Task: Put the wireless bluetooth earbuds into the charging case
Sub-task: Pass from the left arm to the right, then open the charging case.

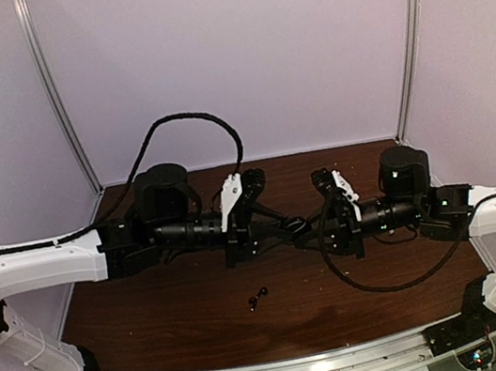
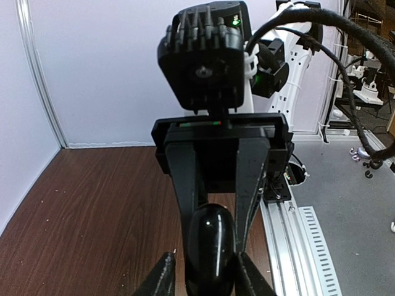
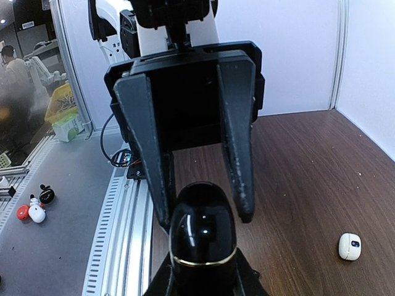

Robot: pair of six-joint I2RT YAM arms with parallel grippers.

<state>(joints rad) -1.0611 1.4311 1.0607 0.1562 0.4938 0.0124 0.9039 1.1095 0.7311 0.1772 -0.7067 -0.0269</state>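
**Figure.** Two arms meet nose to nose over the middle of the dark wood bench [image 1: 159, 334]. Both are at one black case [image 3: 203, 231].

**(a) Left tool** [image 2: 207, 280]. It reaches in from 9 o'clock. Its two fingers stand narrow, one on each side of the case. Its own camera shows a thin dark slit beside one finger, so I cannot tell whether it presses the case or only brackets it.

**(b) Case.** It is glossy black and egg-shaped, with a fine gold seam round it. It sits between the two tools, above the bench and not resting on the wood.

**(c) Earbuds** [image 1: 253, 305]. Two tiny black pieces lie close together on the bare bench. They are at 7 o'clock of the case and well apart from both tools.

**(d) Right tool** [image 3: 203, 280]. It reaches in from 3 o'clock and is clamped tight on the case, with a finger touching each flank.

**(e) White oval** [image 3: 350, 246]. This is a small rounded white object with a dark dot, lying flat on the bench. In the right wrist view it is at 4 o'clock of the case and well apart from it. It is too small to say what it is.
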